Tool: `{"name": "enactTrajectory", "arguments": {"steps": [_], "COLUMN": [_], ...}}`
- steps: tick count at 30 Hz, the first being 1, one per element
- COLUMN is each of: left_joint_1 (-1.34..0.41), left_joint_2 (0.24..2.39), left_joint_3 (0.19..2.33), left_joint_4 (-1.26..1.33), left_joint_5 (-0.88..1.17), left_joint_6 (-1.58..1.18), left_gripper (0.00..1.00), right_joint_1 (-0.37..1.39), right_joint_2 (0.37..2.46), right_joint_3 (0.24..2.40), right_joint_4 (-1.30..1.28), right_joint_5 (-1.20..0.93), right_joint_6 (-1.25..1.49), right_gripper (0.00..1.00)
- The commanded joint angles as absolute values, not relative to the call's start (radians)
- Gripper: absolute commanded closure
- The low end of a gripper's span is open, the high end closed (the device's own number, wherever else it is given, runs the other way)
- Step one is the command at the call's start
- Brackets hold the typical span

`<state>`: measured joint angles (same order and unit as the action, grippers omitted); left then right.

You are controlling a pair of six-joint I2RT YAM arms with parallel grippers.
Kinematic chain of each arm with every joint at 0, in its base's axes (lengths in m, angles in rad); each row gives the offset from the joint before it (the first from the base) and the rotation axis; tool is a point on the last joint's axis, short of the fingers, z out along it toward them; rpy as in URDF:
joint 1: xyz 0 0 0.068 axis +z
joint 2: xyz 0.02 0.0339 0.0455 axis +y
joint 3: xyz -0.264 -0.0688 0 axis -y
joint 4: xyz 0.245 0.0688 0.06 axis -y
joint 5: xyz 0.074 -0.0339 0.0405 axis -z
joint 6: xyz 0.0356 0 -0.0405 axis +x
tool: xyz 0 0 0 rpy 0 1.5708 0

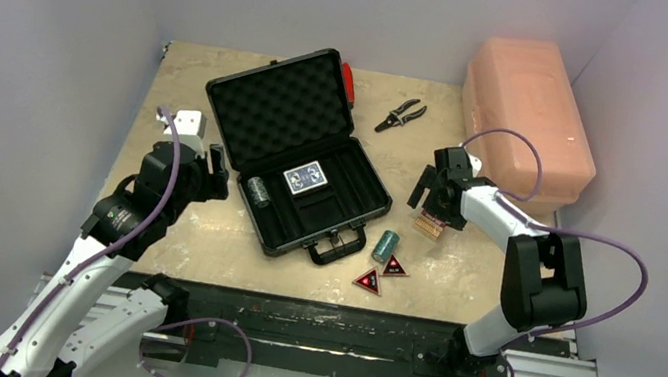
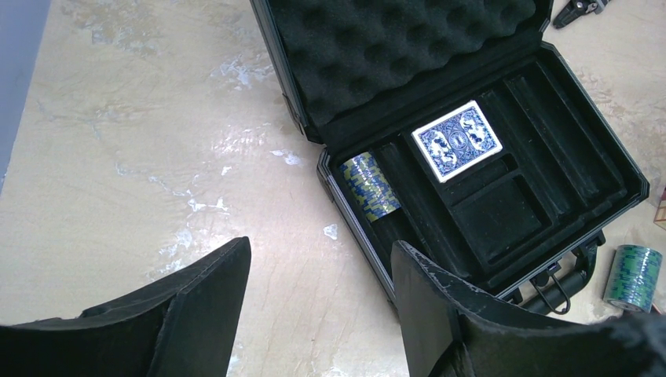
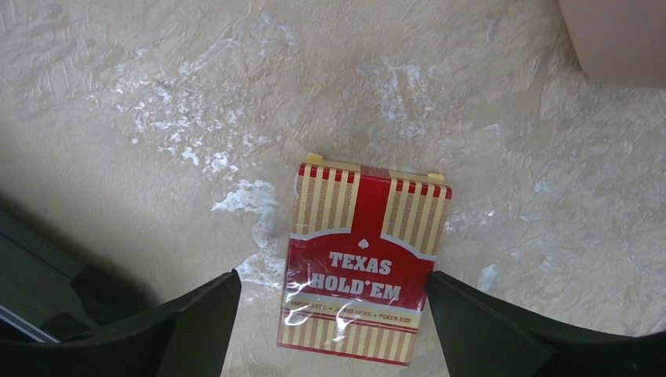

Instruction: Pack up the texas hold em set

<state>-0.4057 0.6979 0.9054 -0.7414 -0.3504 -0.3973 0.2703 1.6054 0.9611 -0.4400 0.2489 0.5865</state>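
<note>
The black briefcase (image 1: 299, 158) lies open mid-table, foam lid (image 2: 408, 47) back. Inside it are the blue card deck (image 1: 304, 178) (image 2: 457, 140) and one blue-and-yellow chip roll (image 1: 257, 189) (image 2: 371, 186). A teal chip roll (image 1: 386, 245) (image 2: 634, 276) and two red-black triangles (image 1: 368, 280) (image 1: 394, 267) lie on the table in front of the case. The red "Texas Hold'em" deck (image 1: 429, 226) (image 3: 361, 267) lies flat on the table. My right gripper (image 1: 428, 209) (image 3: 334, 314) is open, straddling it. My left gripper (image 1: 216, 175) (image 2: 322, 275) is open and empty beside the case's left edge.
A large pink plastic box (image 1: 528, 118) (image 3: 620, 39) stands at the back right, close behind my right arm. Pliers (image 1: 402, 115) (image 2: 577, 9) and a red-handled tool (image 1: 348, 81) lie behind the case. Grey walls close in on both sides.
</note>
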Motion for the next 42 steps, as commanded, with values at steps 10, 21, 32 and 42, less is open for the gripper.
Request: {"name": "enactTrajectory", "arguments": {"steps": [10, 21, 32, 42], "left_joint_1": [-0.399, -0.399, -0.399, -0.399], "left_joint_2": [0.686, 0.694, 0.707, 0.720], "left_joint_3": [0.922, 0.920, 0.926, 0.929], "left_joint_4": [-0.721, -0.730, -0.732, -0.730], "left_joint_5": [-0.351, -0.459, -0.420, -0.393], "left_joint_6": [-0.378, -0.421, -0.414, -0.404], "left_gripper": [0.35, 0.35, 0.35, 0.38], "right_joint_1": [0.273, 0.273, 0.273, 0.273], "right_joint_2": [1.596, 1.561, 1.600, 1.653], "right_joint_3": [0.947, 0.927, 0.931, 0.962], "right_joint_4": [-0.461, -0.480, -0.437, -0.408], "right_joint_5": [0.311, 0.352, 0.333, 0.298], "right_joint_6": [0.587, 0.594, 0.599, 0.607], "right_gripper": [0.08, 0.07, 0.07, 0.15]}}
